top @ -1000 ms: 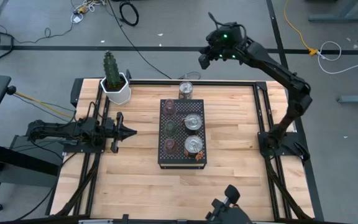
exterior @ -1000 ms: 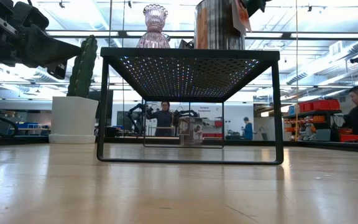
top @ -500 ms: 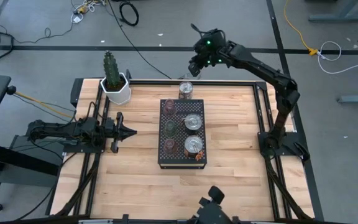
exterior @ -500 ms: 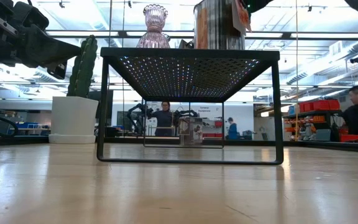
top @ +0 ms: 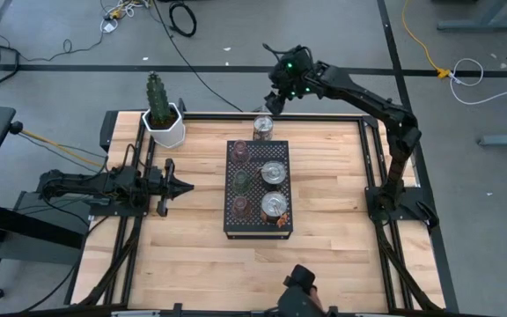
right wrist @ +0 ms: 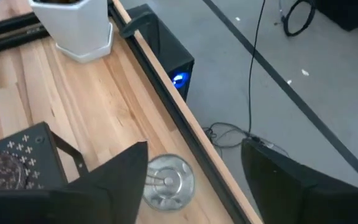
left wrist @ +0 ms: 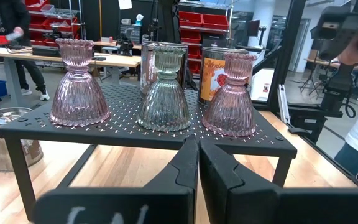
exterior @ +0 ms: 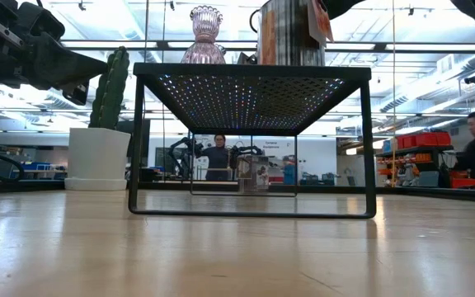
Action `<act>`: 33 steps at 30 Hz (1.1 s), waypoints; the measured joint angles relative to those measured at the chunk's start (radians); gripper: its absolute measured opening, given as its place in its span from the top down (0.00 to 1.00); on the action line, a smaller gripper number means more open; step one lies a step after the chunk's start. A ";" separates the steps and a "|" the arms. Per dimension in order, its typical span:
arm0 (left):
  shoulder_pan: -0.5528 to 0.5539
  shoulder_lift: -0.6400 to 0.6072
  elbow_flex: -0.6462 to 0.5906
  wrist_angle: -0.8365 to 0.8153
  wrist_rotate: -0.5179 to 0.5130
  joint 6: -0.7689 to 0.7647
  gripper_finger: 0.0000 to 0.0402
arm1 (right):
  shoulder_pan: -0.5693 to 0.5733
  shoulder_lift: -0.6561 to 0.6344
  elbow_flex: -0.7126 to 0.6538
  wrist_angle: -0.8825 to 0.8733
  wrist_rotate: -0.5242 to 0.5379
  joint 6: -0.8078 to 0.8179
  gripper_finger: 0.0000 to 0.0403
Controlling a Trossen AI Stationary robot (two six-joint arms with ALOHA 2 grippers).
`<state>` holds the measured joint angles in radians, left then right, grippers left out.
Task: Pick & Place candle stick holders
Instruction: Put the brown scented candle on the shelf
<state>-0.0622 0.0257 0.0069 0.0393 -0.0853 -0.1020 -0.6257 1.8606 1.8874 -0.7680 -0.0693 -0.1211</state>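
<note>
Silvery metal can standing alone on the wooden surface (top: 333,211), just behind the black perforated rack (top: 259,227).
Right end effector (top: 274,95) is hovering above it with fingers spread, gripping nothing; three glass holders and two more cans are sitting on the rack. Left end effector (top: 181,186) is resting closed, well apart.

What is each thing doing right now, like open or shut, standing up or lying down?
Right gripper: open, above the silvery can.
Left gripper: shut, waiting beside the rack.
Silvery-clear round can on the table: upright, off the rack, not held.
Black perforated metal rack: standing on the wooden table.
Three ribbed glass holders, pink, green, pink: upright in a row on the rack.
Two silvery cans on the rack: upright.
White pot with cactus: upright at the table corner.
</note>
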 joint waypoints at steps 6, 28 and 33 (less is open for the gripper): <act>0.000 0.000 0.000 0.000 0.000 0.000 0.95 | -0.011 0.000 0.000 -0.060 0.000 0.001 0.22; 0.000 0.000 0.000 0.000 0.000 0.000 0.95 | -0.015 0.000 0.000 -0.125 -0.001 0.015 0.01; 0.000 0.000 0.000 0.000 0.000 0.000 0.95 | -0.015 0.000 0.000 -0.127 0.001 0.034 0.01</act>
<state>-0.0624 0.0257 0.0067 0.0392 -0.0853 -0.1020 -0.6407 1.8603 1.8874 -0.8951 -0.0685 -0.0870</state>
